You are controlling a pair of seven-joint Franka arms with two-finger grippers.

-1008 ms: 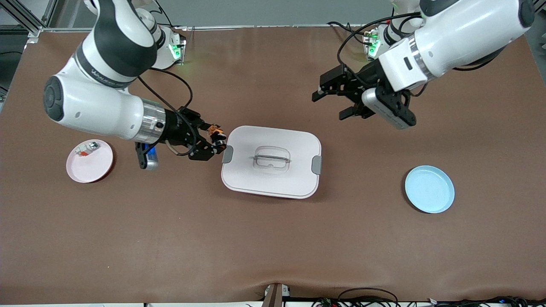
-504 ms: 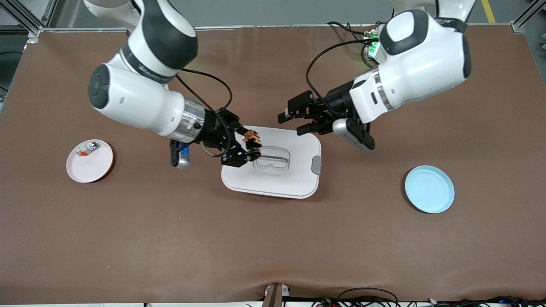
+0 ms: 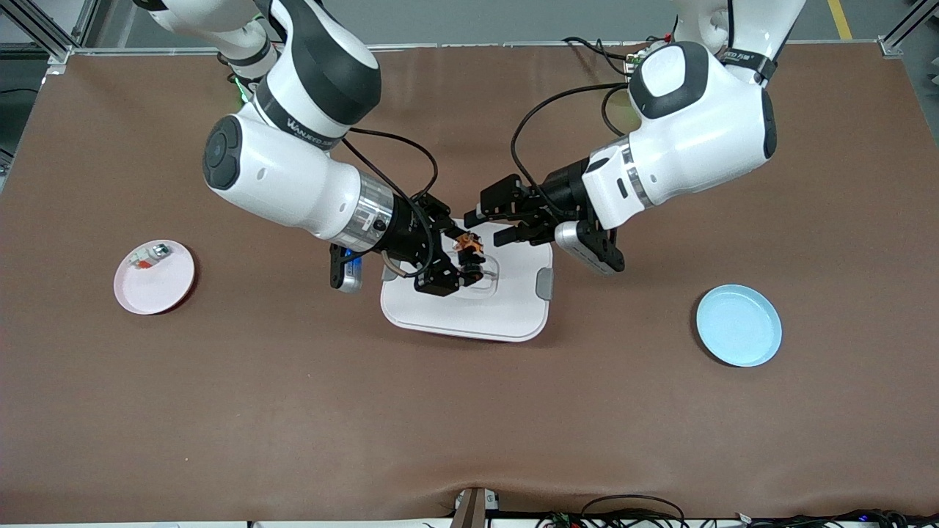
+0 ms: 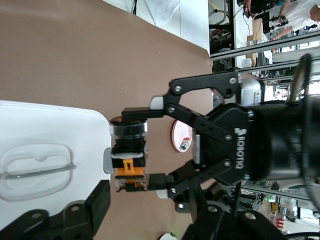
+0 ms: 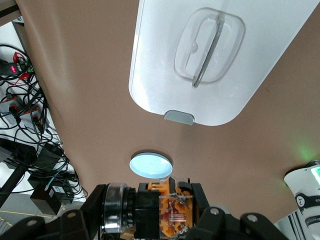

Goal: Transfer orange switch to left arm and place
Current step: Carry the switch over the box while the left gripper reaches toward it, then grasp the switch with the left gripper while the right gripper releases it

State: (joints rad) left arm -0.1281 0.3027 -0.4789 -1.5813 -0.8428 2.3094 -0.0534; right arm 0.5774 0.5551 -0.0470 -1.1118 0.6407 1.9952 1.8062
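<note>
My right gripper (image 3: 462,258) is shut on the orange switch (image 3: 468,251), a stubby black part with orange trim, and holds it in the air over the box's lid handle. The right wrist view shows the switch (image 5: 160,212) clamped between the jaws. My left gripper (image 3: 490,224) is open and empty, over the box's edge farther from the front camera, a short gap from the switch. In the left wrist view the switch (image 4: 129,155) sits crosswise in the right gripper, just ahead of my open left gripper (image 4: 150,212). The white box (image 3: 469,312) lies closed at mid-table under both grippers.
A pink plate (image 3: 158,287) with a small white-silver part (image 3: 149,255) sits toward the right arm's end. An empty blue plate (image 3: 739,325) sits toward the left arm's end. The box has grey side clips (image 3: 543,284).
Both arms have closed in over the box. The right gripper carried the switch from the box's side clip to above the lid handle. The left gripper came down close to it.
</note>
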